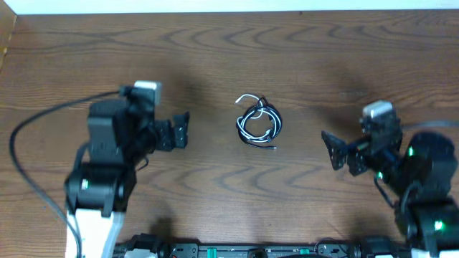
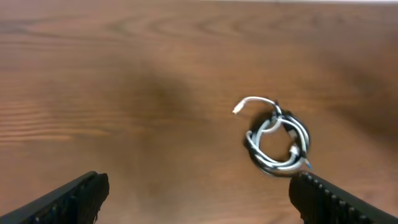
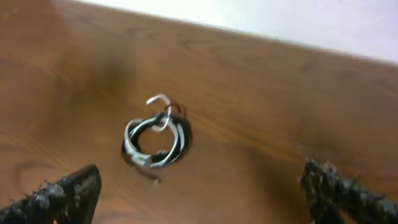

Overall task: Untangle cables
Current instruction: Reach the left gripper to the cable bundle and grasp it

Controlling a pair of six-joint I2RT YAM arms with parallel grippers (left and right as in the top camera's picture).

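Wooden table (image 1: 215,43) seen from overhead, dark brown grain; at the far left a thick black arm cable (image 1: 29,129) is seen looping off the left arm (image 1: 100,179); the left gripper (image 1: 184,130) is held well above the tabletop, pointed toward the middle, its fingers (image 2: 81,196) spread wide with nothing between them, as shown in the left wrist view; bare wood lies between this gripper and the cords; near the table's centre the black cable (image 1: 277,123) and the white cable (image 1: 247,98) are found wound together into one small tight ring, lying flat on the wood; one white end is hooked up and out of the ring on its far left side, and a short dark end is trailed out at the near edge; which cord lies over which inside the ring cannot be told; the ring is touched by neither gripper and sits well apart from both, roughly between them; to the right the right gripper (image 1: 331,150) is pointed back toward the ring, its fingers (image 3: 62,193) likewise set wide and empty; green lights (image 1: 411,152) are noted on the right arm (image 1: 423,179).
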